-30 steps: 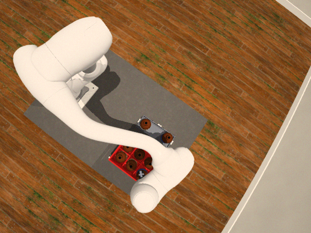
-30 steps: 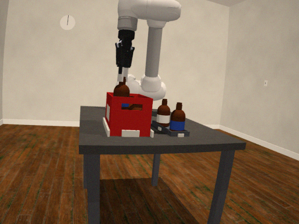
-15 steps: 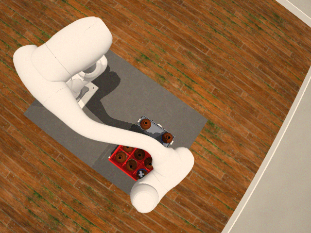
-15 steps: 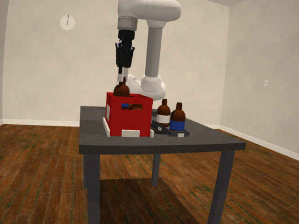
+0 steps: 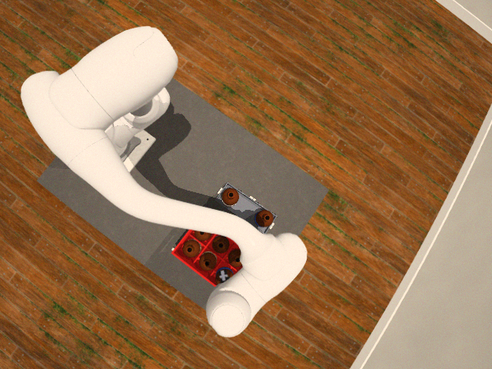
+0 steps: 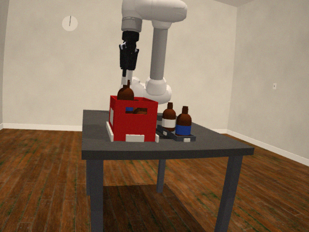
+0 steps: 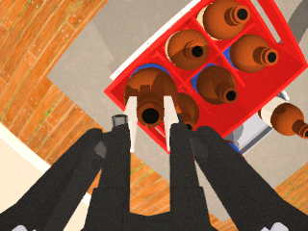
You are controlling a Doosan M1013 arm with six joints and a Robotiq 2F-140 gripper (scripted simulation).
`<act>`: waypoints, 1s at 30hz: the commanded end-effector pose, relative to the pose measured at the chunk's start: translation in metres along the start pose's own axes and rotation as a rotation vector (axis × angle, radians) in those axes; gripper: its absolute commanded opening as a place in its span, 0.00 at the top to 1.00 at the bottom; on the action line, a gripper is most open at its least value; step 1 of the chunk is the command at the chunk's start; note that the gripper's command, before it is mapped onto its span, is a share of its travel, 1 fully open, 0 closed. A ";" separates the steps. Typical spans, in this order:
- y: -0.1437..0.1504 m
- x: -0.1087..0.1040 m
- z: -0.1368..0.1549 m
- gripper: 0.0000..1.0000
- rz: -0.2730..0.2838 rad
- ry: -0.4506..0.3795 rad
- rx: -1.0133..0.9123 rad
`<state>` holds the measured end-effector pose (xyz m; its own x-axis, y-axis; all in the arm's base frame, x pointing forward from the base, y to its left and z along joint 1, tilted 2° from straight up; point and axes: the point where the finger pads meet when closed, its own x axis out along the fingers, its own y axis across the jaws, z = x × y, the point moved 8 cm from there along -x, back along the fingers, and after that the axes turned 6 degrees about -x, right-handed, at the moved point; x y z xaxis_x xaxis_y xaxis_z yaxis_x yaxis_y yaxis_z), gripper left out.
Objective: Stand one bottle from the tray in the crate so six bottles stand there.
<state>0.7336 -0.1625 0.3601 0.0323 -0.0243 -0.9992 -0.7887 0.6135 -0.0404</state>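
My gripper point(image 6: 126, 80) point(image 7: 150, 108) is shut on the neck of a brown bottle with a blue label point(image 6: 125, 94) point(image 7: 149, 87). This bottle is upright in a corner cell of the red crate point(image 5: 194, 267) point(image 6: 135, 127) point(image 7: 269, 79), its shoulder above the rim; its base is hidden. Five other brown bottles stand lower in the crate's other cells. The dark tray point(image 5: 243, 205) point(image 6: 192, 137) holds a white-labelled bottle point(image 5: 230, 197) point(image 6: 168, 114) point(image 7: 287, 119) and a blue-labelled bottle point(image 5: 265, 218) point(image 6: 184, 121), both upright. In the top view the arm hides my gripper and part of the crate.
The crate and tray sit side by side on the grey table point(image 5: 238, 158) point(image 6: 212, 143), with pale blocks point(image 6: 134, 137) around the crate's foot. The arm point(image 5: 178, 208) passes above both. The table's edge lies close to the crate's corner.
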 end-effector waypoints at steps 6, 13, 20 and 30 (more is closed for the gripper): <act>0.000 0.004 0.000 1.00 0.000 0.000 0.000; 0.000 0.008 0.000 1.00 0.000 0.000 0.000; 0.000 0.016 0.000 1.00 0.000 0.000 0.000; 0.000 0.026 0.000 1.00 0.000 0.000 0.000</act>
<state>0.7344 -0.1631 0.3346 0.0323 -0.0243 -0.9992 -0.7887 0.6135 -0.0404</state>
